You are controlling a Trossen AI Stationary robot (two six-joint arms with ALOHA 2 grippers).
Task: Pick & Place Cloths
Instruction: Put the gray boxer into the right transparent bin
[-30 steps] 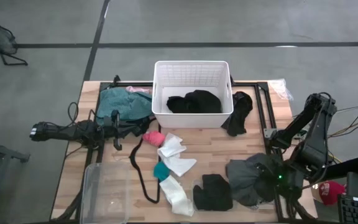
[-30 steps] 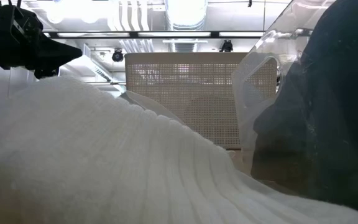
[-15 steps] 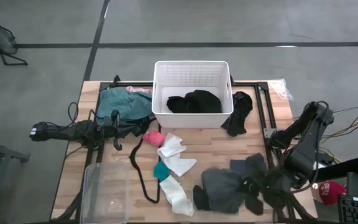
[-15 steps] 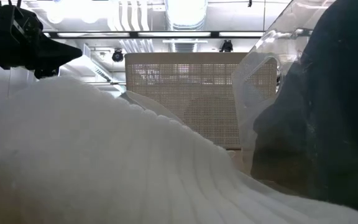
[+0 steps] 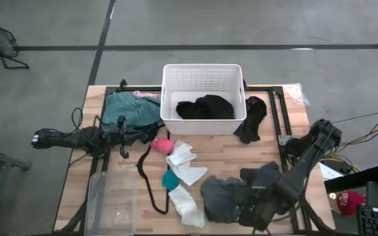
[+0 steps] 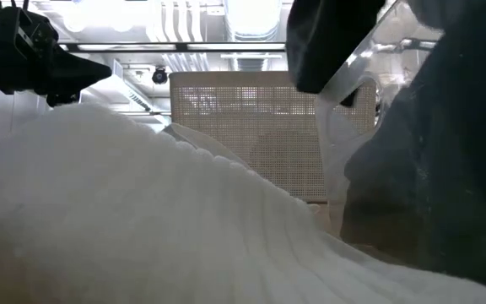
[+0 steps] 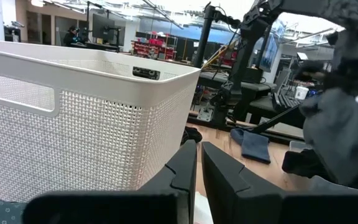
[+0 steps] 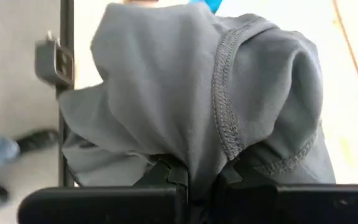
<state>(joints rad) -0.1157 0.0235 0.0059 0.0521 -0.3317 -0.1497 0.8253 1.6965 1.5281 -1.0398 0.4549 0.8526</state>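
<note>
My right gripper (image 5: pixel 247 200) is over the table's near edge, shut on a dark grey cloth (image 5: pixel 220 195) that fills the right wrist view (image 8: pixel 191 93). The white basket (image 5: pixel 203 98) at the far middle holds black pieces (image 5: pixel 205 107). A teal garment (image 5: pixel 126 109) lies left of the basket and a black piece (image 5: pixel 251 119) lies to its right. The pink bit (image 5: pixel 161 145), white socks (image 5: pixel 186 164) and teal bit (image 5: pixel 170 179) lie in the middle. My left gripper (image 5: pixel 125 139) rests shut at the left, by the teal garment. My right gripper pinches a bunched fold of the dark grey cloth (image 8: pixel 199 157) between its two fingers, beside a stitched seam (image 8: pixel 225 118). The fingers point down and toward the table's left. The cloth hangs slack beyond the fingers; I cannot tell whether its lower part touches the table.
A thin black cord loop (image 5: pixel 146 178) lies left of the socks. A clear plastic container (image 5: pixel 113 200) sits at the near left corner. Another dark piece (image 5: pixel 262 175) lies near the right arm. A black metal frame (image 5: pixel 277 111) runs along the right side.
My right gripper has moved along the near edge toward the table's left, carrying the dark grey cloth from the near right corner to above the black piece by the socks. The cloth has bunched up as it went. A dark shape has entered the top of the low view.
</note>
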